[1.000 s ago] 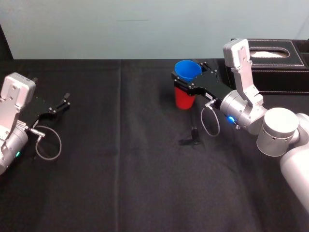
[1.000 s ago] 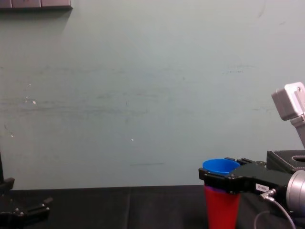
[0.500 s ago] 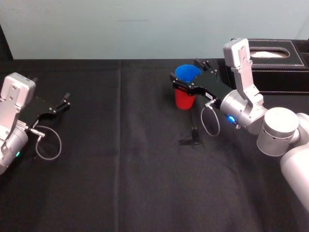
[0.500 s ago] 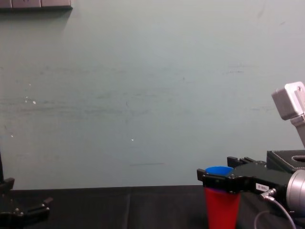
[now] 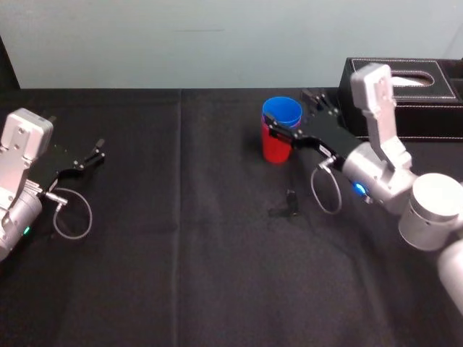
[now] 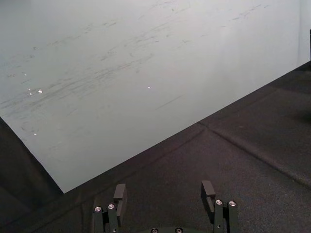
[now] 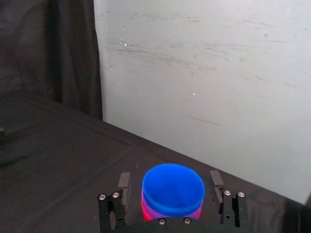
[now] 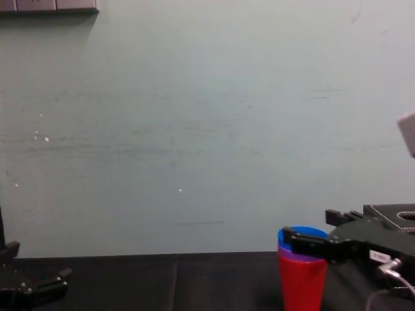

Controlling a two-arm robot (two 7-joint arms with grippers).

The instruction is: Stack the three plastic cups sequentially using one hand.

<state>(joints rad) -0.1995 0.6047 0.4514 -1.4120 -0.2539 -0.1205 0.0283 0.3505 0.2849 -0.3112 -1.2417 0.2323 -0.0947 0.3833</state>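
right black flat-fingered hand [image 5: 290,113] released, fingers [image 7: 214,177] spread either side of the blue tapered plastic cup [image 5: 281,111], seemingly clear of its rim. straight ahead of the palm, long axis upright, nested in the purple tapered plastic cup [image 8: 301,258] and red tapered plastic cup [image 5: 275,150], near the black surface's [image 5: 181,253] far edge, right of centre. higher and gripped a second ago; now seated, hand drawn back rightward. left hand [image 5: 91,155] parked open by the left edge.

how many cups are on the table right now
3, nested in one stack: blue cup innermost on top, purple cup just below, red cup outermost at bottom. Right gripper open around it; left gripper parked far left.
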